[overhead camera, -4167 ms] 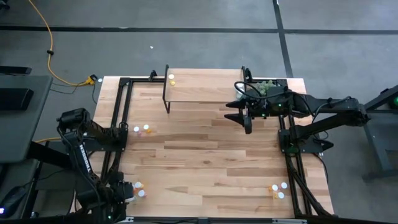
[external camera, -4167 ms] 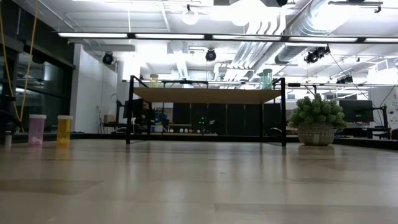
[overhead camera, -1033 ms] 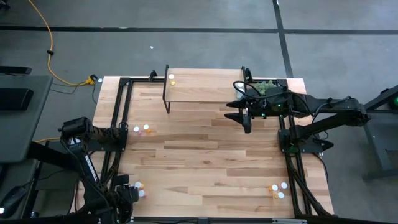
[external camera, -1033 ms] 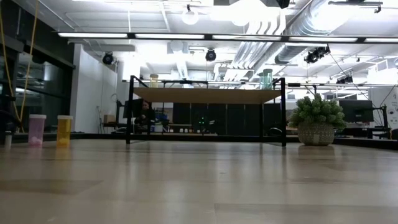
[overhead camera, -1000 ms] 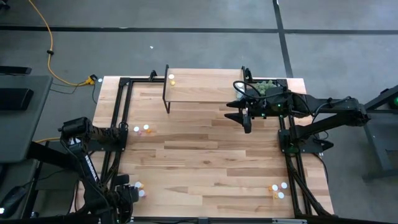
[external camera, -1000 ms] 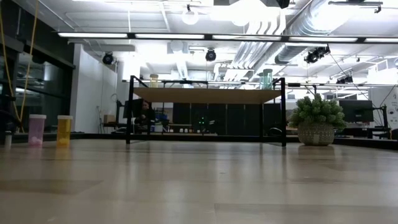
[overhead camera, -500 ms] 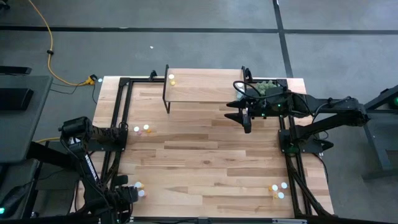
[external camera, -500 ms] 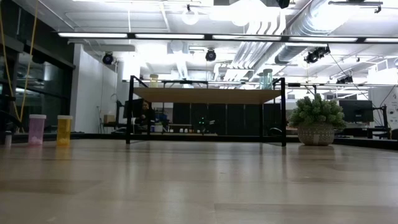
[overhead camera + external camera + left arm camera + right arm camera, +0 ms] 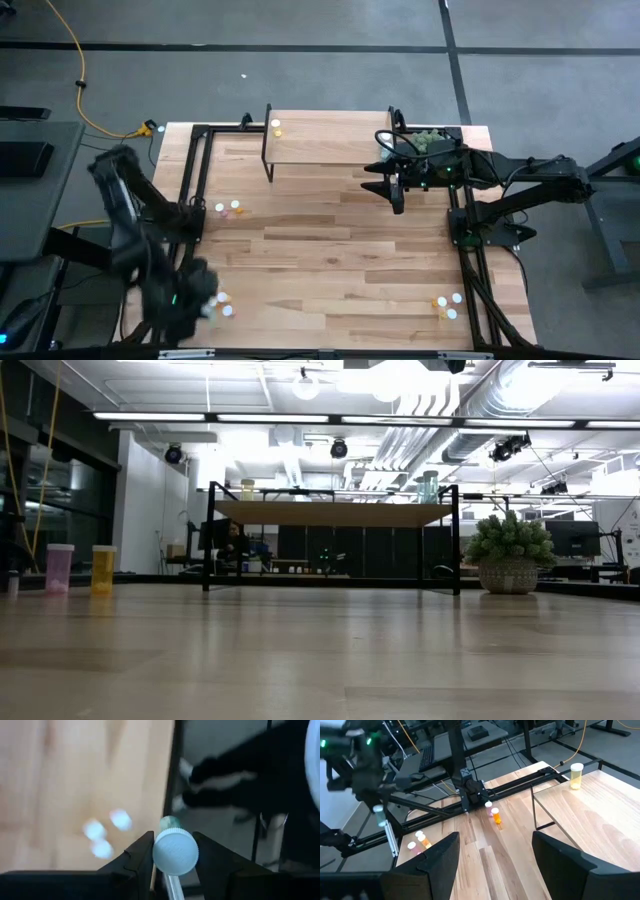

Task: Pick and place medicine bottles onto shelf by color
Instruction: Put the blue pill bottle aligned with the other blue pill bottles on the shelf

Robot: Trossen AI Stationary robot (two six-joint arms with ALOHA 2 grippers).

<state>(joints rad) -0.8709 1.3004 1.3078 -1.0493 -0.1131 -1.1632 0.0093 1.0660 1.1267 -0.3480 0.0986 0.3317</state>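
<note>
Left pincer point(image 9: 172, 857) pinches a teal bottle point(image 9: 175, 852) — cap toward its camera.

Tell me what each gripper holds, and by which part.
The left gripper holds a pale teal bottle, its fingers clamped on either side just under the white cap. The right gripper stands open near the shelf, holding nothing.

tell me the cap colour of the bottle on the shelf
White, over a yellow bottle on the shelf; right wrist view shows it best.
</note>
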